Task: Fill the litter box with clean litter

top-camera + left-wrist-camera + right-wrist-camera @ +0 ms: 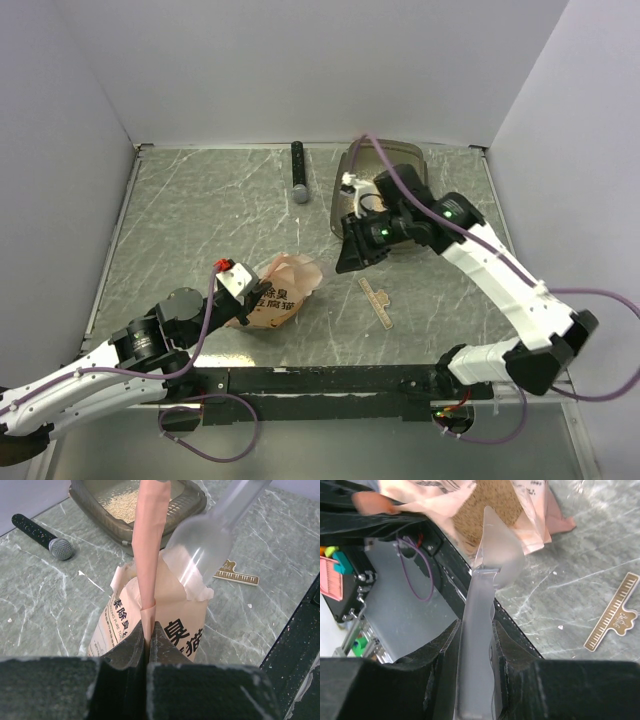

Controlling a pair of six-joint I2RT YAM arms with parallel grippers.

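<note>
Top external, grey marbled table (200, 200), white walls (300, 60)

The left arm (70, 385) and right arm (505, 285) share white link shells and black joint housings, with purple cables (207, 315) running alongside. Small green lights (383, 235) glow on the right arm's far joints. The left gripper (146, 636) and right gripper (476, 630) have matte black fingers. A small red part (222, 265), possibly a tab, sits at the left wrist.

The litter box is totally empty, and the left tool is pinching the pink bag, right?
Not empty: the left wrist view shows pale litter lying in the litter box. The left tool does pinch the pink bag.
</note>
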